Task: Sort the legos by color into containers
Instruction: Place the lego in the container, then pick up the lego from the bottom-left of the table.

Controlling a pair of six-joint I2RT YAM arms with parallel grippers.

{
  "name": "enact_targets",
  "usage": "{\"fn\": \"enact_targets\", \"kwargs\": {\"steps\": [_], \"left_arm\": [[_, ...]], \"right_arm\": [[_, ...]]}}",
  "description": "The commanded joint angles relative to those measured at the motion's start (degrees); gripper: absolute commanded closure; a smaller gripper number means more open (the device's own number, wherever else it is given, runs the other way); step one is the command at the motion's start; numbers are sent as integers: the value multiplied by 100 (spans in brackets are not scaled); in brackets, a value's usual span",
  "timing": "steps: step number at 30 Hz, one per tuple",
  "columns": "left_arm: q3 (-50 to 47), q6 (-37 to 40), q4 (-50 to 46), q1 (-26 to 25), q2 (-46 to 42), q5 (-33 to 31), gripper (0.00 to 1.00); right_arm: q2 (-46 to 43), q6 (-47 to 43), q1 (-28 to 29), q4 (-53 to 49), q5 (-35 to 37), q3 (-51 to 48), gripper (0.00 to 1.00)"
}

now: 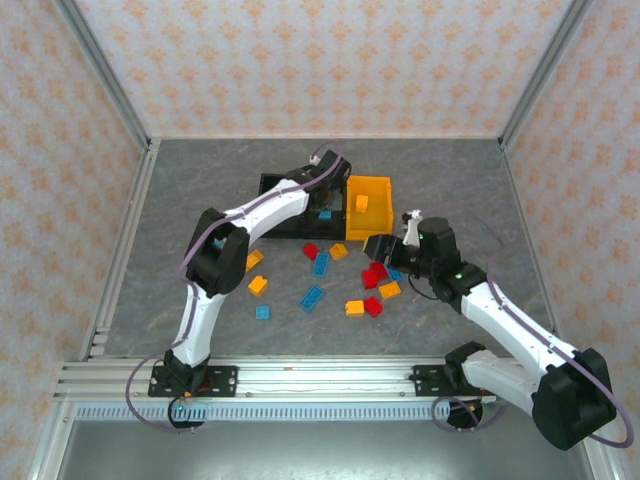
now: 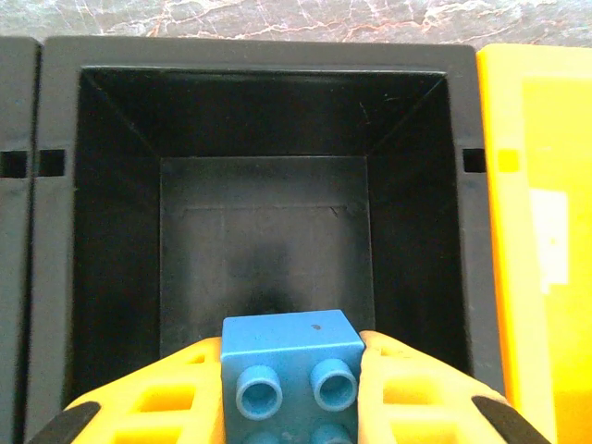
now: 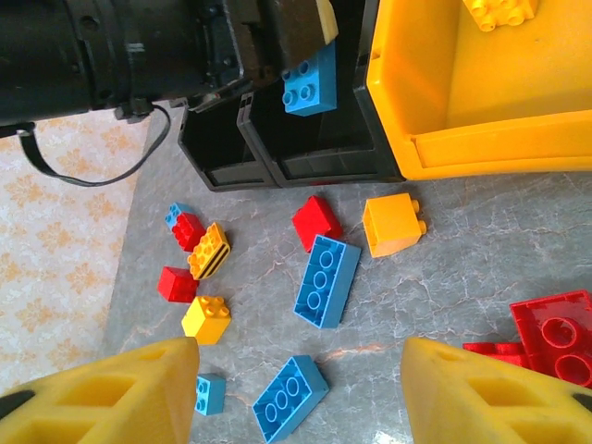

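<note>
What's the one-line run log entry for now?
left fingers shut on blue brick over black bin; right fingers open over loose bricks; yellow brick in yellow bin

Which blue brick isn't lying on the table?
The small blue brick pinched in the left claw, above the middle black bin. The other blue bricks all lie on the table.

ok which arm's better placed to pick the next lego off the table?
Right. The right gripper hangs open above the loose legos, nothing held. The left gripper is shut on a blue lego over the middle black bin and must drop that first.
</note>
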Motion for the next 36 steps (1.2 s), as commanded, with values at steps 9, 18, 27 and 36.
{"fn": "enact_targets", "kwargs": {"steps": [9, 18, 27, 36], "left_arm": [[298, 134, -310, 34, 103, -168, 58], [267, 116, -406, 8, -352, -113, 54], [-1637, 125, 199, -27, -2327, 104, 52], [-3757, 132, 244, 139, -4090, -93, 41]], "right_arm": [[-105, -19, 24, 43, 175, -25, 41], [-129, -106, 24, -207, 312, 192, 41], [-45, -518, 23, -874, 731, 473, 39], [148, -823, 87, -1019, 582, 597, 37]]}}
